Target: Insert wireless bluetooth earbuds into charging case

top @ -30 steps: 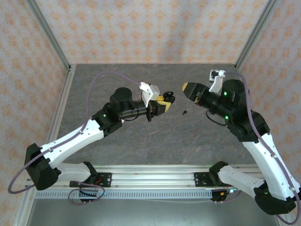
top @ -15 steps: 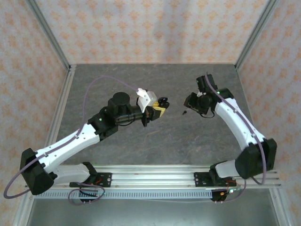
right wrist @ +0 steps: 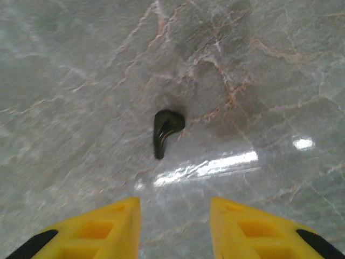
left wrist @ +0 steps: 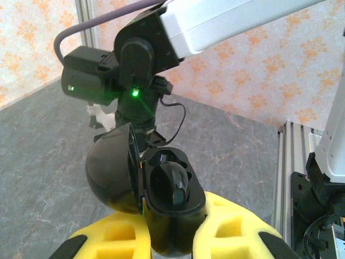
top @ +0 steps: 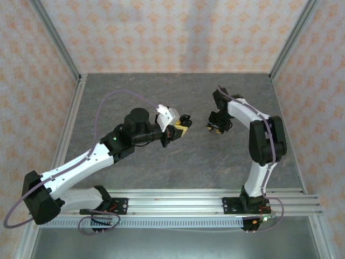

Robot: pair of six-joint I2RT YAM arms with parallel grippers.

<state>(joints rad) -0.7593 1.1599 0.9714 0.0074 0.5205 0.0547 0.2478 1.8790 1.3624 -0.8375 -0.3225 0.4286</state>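
From above, the left arm reached in from the near-left corner toward the middle of the grey marbled desk (top: 161,91). The left pincer (top: 181,127) was closed on a black charging case (top: 186,117), carried clear of the surface. The right arm was folded back on itself, and the right pincer (top: 214,127) pointed down at the desk, near the case but apart from it. Its spread could not be judged from this height.

In the left wrist view, the charging case (left wrist: 172,216) stood upright between the yellow pads (left wrist: 121,237) of the left pincer (left wrist: 175,240), which gripped its lower body. The lid (left wrist: 110,172) was swung open to the left. One black earbud, the seated earbud (left wrist: 175,183), lay in a well of the case. Behind it stood a black joint of the right arm (left wrist: 135,65) with a green light.

In the right wrist view, the right pincer (right wrist: 175,216) was wide and held nothing, its yellow pads (right wrist: 102,224) well apart. A second black one, the loose earbud (right wrist: 166,129), lay on the desk (right wrist: 64,81) just ahead of the gap between the pads, touching neither of them.
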